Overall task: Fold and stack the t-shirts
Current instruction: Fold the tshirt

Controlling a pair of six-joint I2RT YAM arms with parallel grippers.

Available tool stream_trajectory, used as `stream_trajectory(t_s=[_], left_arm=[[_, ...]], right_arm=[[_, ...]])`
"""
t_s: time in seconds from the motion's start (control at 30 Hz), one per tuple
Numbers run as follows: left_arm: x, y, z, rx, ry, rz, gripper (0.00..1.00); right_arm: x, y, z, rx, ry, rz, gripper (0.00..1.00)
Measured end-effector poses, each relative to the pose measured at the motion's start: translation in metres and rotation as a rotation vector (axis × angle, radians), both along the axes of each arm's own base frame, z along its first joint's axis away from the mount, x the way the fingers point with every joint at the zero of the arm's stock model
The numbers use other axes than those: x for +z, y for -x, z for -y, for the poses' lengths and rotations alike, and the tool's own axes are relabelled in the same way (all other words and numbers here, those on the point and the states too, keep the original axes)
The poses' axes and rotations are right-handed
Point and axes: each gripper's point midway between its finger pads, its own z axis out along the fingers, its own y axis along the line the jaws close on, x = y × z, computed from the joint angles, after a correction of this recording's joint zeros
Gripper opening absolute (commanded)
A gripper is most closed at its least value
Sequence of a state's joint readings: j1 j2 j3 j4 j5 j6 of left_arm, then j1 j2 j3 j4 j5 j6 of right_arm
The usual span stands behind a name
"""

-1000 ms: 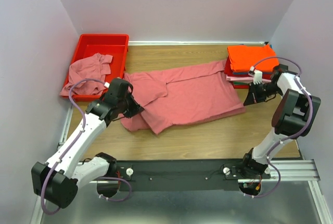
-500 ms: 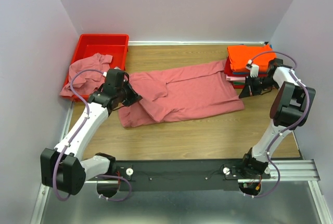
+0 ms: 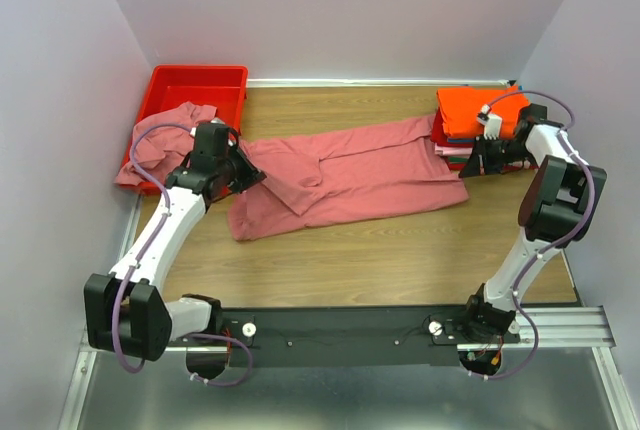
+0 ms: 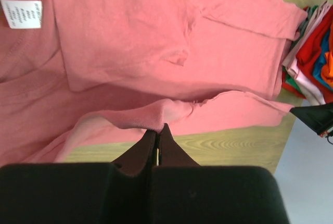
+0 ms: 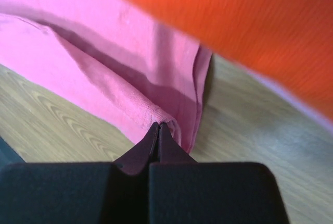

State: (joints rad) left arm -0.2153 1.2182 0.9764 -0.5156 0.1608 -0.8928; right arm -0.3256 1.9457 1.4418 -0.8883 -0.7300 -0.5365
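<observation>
A large rose-pink t-shirt (image 3: 350,175) lies spread across the middle of the table, its white neck tag (image 4: 22,13) showing in the left wrist view. My left gripper (image 3: 243,178) is shut on the shirt's left edge (image 4: 156,120) and holds it lifted. My right gripper (image 3: 468,168) is shut on the shirt's right hem (image 5: 161,117), next to a stack of folded shirts (image 3: 478,120) with a bright orange one (image 5: 250,21) on top. A second rose-pink shirt (image 3: 165,140) hangs crumpled over the red bin's edge.
A red plastic bin (image 3: 190,90) stands at the back left. The folded stack sits at the back right against the wall. Bare wooden table (image 3: 380,250) lies in front of the shirt. White walls close in the sides and back.
Both grippers have moved toward the back of the table, dragging the shirt's near edge away from the front. The shirt now lies narrower and farther back.
</observation>
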Motion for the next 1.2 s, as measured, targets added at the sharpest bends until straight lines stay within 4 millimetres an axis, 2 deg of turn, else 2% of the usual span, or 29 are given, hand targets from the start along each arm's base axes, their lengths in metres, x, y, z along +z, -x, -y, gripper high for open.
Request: stream_trajectory(t_s=[0.23, 0.5, 0.9, 1.2], left_arm=[[-0.007, -0.010, -0.013, 0.027, -0.009, -0.008, 0.00], [-0.018, -0.018, -0.017, 0.033, -0.016, -0.034, 0.00], [-0.023, -0.028, -0.020, 0.032, -0.025, -0.038, 0.00], [-0.013, -0.044, -0.018, 0.028, -0.027, -0.009, 0.00]], right_arm=[[0.008, -0.019, -0.004, -0.004, 0.001, 0.041, 0.01], [-0.002, -0.029, -0.021, 0.016, -0.006, 0.031, 0.00], [-0.004, -0.038, -0.015, -0.018, 0.024, 0.042, 0.02], [-0.004, -0.042, -0.013, -0.029, 0.036, 0.054, 0.02]])
